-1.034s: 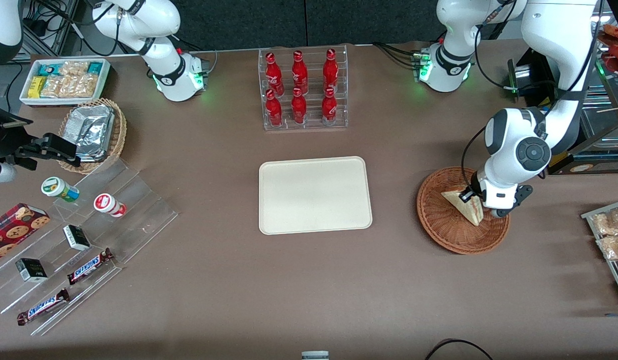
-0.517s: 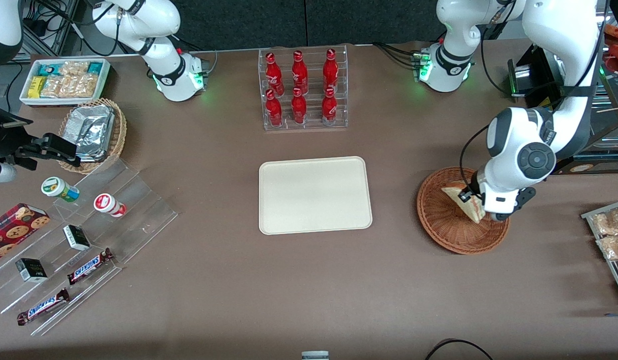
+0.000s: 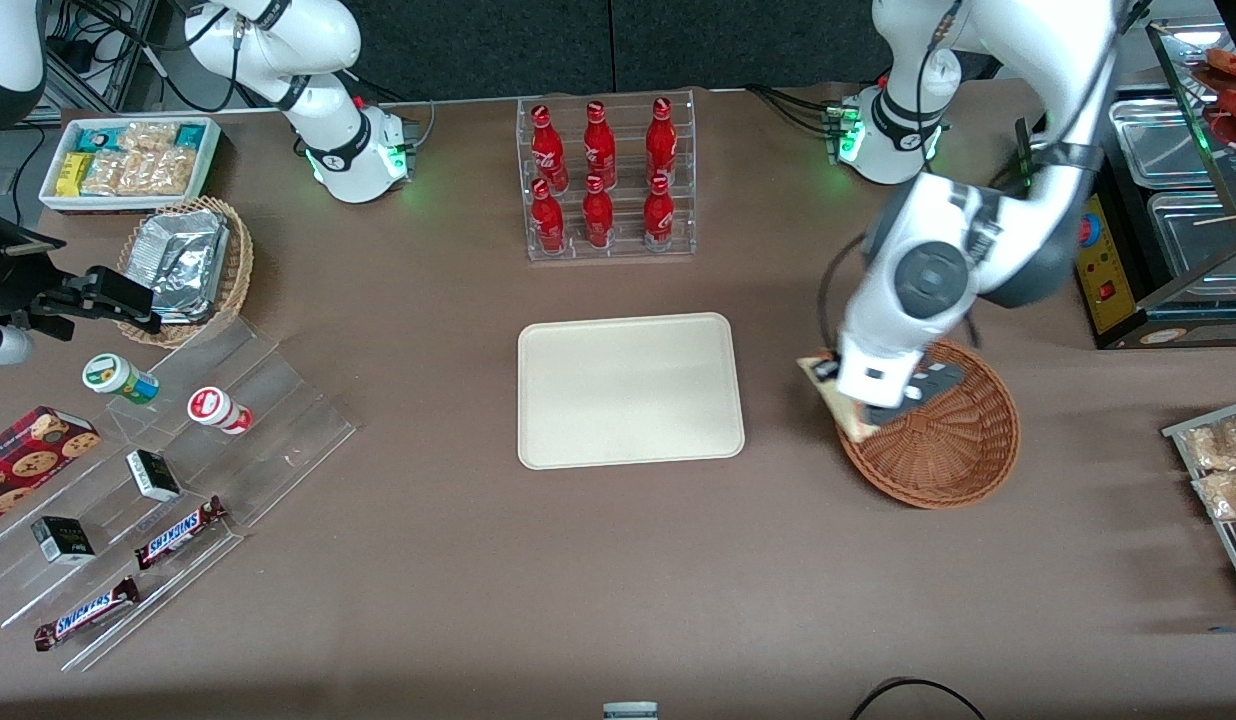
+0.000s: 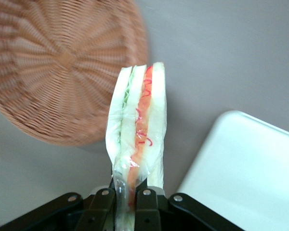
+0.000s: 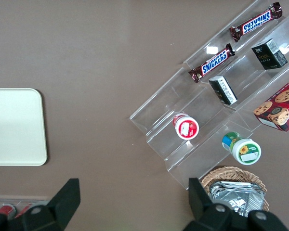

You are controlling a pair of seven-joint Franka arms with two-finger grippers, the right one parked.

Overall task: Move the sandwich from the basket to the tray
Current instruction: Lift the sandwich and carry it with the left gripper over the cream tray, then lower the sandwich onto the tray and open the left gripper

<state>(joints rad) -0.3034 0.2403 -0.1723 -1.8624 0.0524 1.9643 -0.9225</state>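
A clear acrylic rack holds six red soda bottles in two rows. Toward the parked arm's end of the table, a white bin of snack packets sits beside a tan wicker basket of foil packs, and nearer the front camera a clear stepped display carries two small jars, two Snickers bars, two small dark boxes and a cookie box. Toward the working arm's end, a rack of bagged snacks lies at the table's edge.

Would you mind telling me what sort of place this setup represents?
Probably a mock convenience-store counter in a robot lab: a clear rack of red soda bottles, Snickers bars on clear acrylic steps, and the left claw shut on a wrapped triangular white-bread sandwich.
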